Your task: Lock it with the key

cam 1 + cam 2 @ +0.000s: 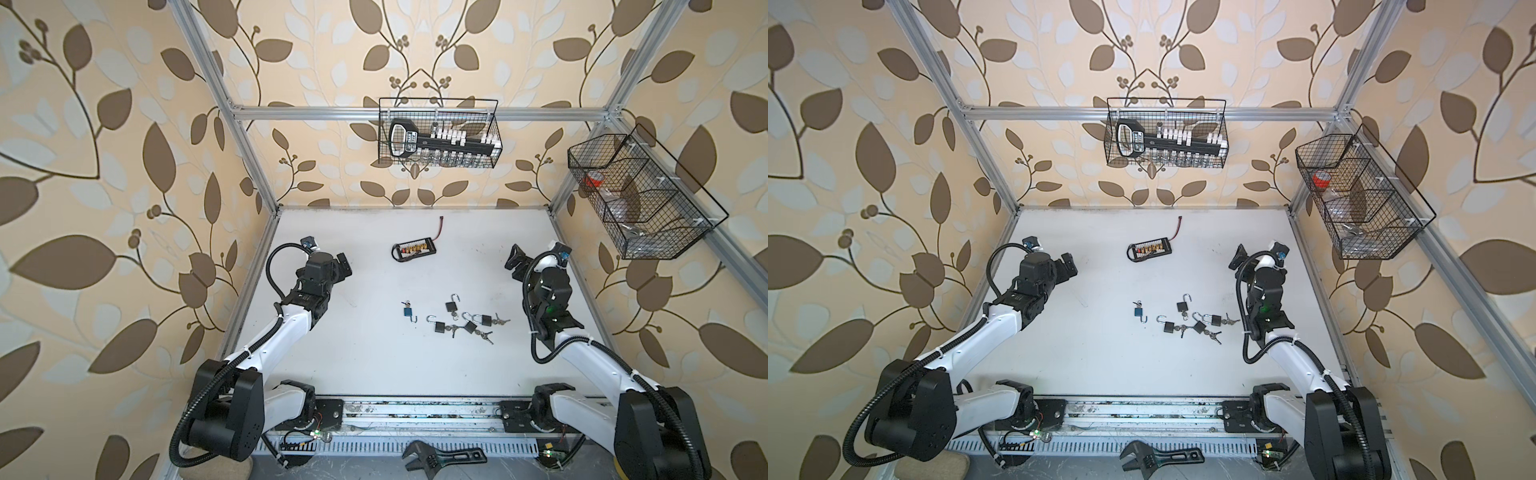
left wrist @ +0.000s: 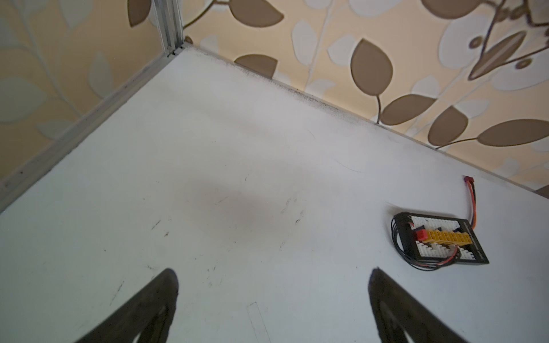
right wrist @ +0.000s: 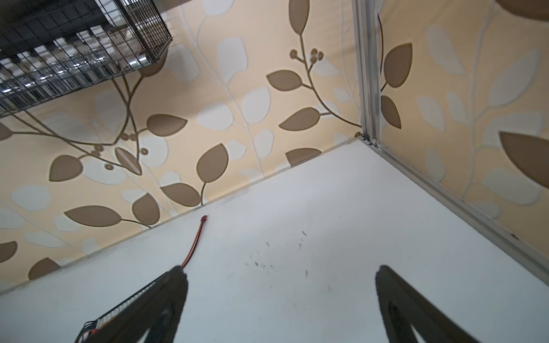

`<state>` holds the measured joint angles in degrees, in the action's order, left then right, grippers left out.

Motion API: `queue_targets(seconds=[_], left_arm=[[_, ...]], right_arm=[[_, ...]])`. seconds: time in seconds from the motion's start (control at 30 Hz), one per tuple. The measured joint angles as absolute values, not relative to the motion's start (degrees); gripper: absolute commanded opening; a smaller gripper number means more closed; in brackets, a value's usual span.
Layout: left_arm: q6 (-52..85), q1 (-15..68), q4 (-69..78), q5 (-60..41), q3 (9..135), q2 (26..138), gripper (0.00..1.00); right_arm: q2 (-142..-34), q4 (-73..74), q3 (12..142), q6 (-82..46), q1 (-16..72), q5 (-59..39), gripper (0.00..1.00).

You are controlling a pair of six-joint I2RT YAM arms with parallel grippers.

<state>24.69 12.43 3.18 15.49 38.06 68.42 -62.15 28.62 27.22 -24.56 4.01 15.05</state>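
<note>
Several small padlocks lie in the middle of the white table (image 1: 353, 357), shackles open. A blue padlock (image 1: 407, 311) (image 1: 1138, 311) lies leftmost with a key (image 1: 404, 303) in it. Black padlocks (image 1: 439, 327) (image 1: 1169, 327) lie to its right, with bunches of keys (image 1: 486, 336) among them. My left gripper (image 1: 345, 264) (image 2: 273, 276) hovers open over bare table at the left. At the right, well behind the locks, my right gripper (image 1: 515, 257) (image 3: 280, 273) is also open and empty. No lock or key appears in either wrist view.
A black charging board (image 1: 412, 249) (image 2: 442, 237) with a red lead (image 3: 194, 243) lies at the table's back centre. Wire baskets hang on the back wall (image 1: 438, 162) and right wall (image 1: 665, 245). An adjustable wrench (image 1: 440, 457) lies in front of the arm rail.
</note>
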Motion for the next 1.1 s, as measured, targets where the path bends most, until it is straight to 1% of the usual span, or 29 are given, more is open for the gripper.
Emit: queue_targets(seconds=[0.07,0.13,0.17,0.27,0.33,0.5,0.6,0.7,0.83,0.93,1.0,1.1], left_arm=[[26.02,15.51,1.48,14.5,38.17,68.42,0.99],[27.18,20.75,-0.91,13.41,39.16,68.93,0.99],[27.66,23.49,-2.39,12.84,40.05,69.34,0.99],[29.23,29.87,-5.78,10.81,42.24,69.65,0.99],[30.74,31.62,-7.42,9.02,42.46,68.93,0.99],[34.37,31.83,-13.58,4.34,42.09,64.36,0.99],[34.81,31.83,-17.17,1.39,41.85,60.66,0.99],[34.65,31.83,-21.23,-0.75,41.87,57.95,0.99],[34.7,31.83,-27.59,-1.39,41.91,55.18,0.97],[34.79,30.5,-30.68,-2.31,41.91,53.23,0.96],[34.94,27.46,-31.66,-4.6,41.91,52.4,0.93],[35.35,20.38,-31.97,-8.82,41.91,52.27,0.9]], right_arm=[[-62.35,25.1,28.1,-25.54,3.95,9.21,0.91],[-63.05,21.26,29.41,-25.82,4.54,3.9,0.86],[-63.48,19.14,30.3,-25.93,5.34,1.91,0.85],[-64.84,12.45,33.8,-25.93,10.11,-0.62,0.83],[-65.82,8.03,36.45,-25.74,14.94,-0.75,0.82],[-69.25,-2.72,42.7,-26.37,29.17,3.07,0.81],[-72.2,-8.58,45.6,-28.4,35.68,5.63,0.77],[-75.57,-13.69,47.68,-31.16,39.0,7.22,0.72],[-83.2,-19.2,52.53,-33.01,44.4,8.4,0.66],[-89.52,-22.11,57.23,-33.69,47.72,8.64,0.65],[-92.9,-23.73,60.18,-34.28,49.1,8.71,0.64],[-98.26,-26.55,65.82,-35.97,50.37,9.15,0.6]])
